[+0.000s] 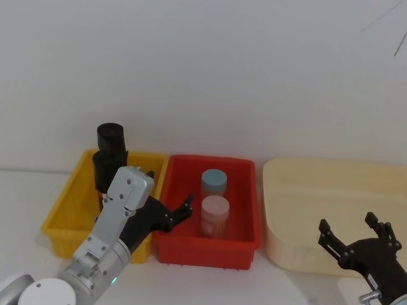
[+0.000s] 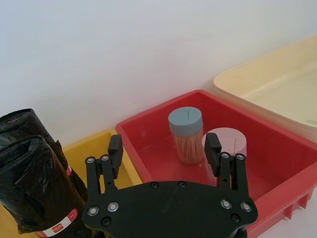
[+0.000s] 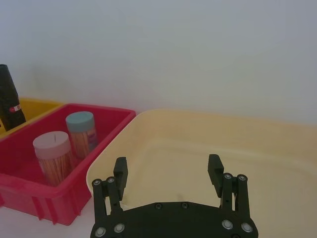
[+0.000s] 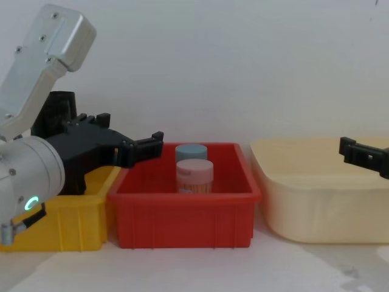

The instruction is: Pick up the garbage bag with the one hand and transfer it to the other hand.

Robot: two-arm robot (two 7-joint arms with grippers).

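Two black crinkly garbage bag rolls stand upright in the yellow bin (image 1: 67, 203): a taller garbage bag (image 1: 111, 136) (image 2: 22, 131) at the back and a shorter roll (image 1: 103, 166) (image 2: 37, 183) with a red-and-white label in front. My left gripper (image 1: 169, 189) (image 2: 164, 150) (image 4: 127, 132), on the green-lit arm, hovers open over the edge between the yellow and red bins, just right of the rolls and holding nothing. My right gripper (image 1: 347, 222) (image 3: 167, 170) hangs open and empty over the cream tub's near side. The taller bag (image 3: 10, 99) also appears far off in the right wrist view.
The red bin (image 1: 248, 190) in the middle holds a blue-lidded jar of sticks (image 1: 213, 181) and a pink-lidded jar (image 1: 215, 215). A large cream tub (image 1: 305, 190) stands to the right. A white wall runs close behind the three containers.
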